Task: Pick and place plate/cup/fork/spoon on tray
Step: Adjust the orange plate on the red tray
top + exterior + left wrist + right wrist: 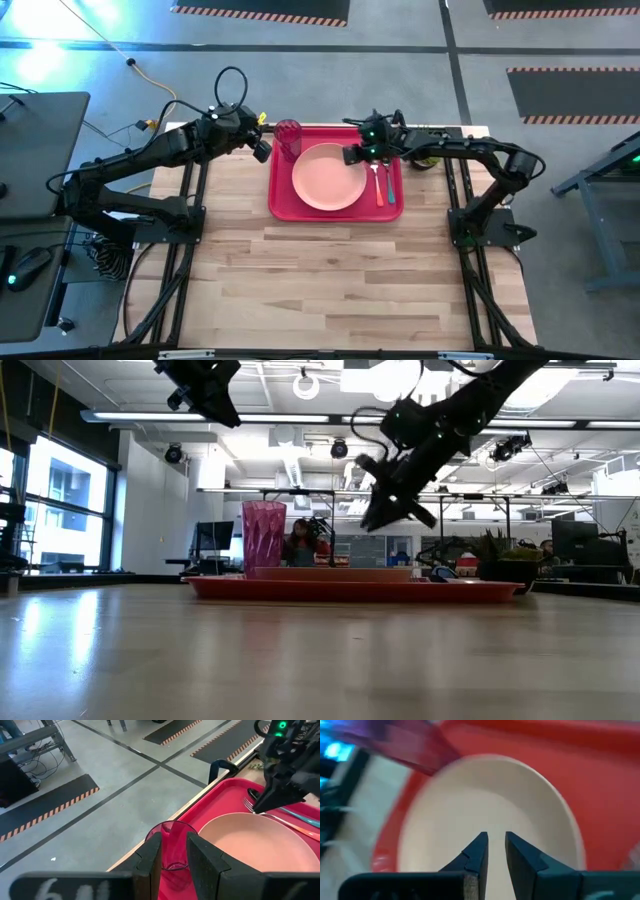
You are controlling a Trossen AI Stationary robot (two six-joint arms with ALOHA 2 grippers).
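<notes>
The red tray (282,205) lies at the table's far middle. The salmon-pink plate (328,177) rests flat on it. The dark-pink ribbed cup (289,135) stands upright in the tray's far left corner. The fork (378,186) and the light-blue-handled spoon (389,187) lie side by side on the tray, right of the plate. My left gripper (173,836) is open and empty, high above and just left of the cup (172,845). My right gripper (496,836) is slightly open and empty, above the plate's (485,795) far right rim, clear of it in the low view (385,510).
A small green potted plant (495,555) stands just past the tray's far right corner, under my right arm. The bare wooden table (330,280) stretches from the tray to the near edge.
</notes>
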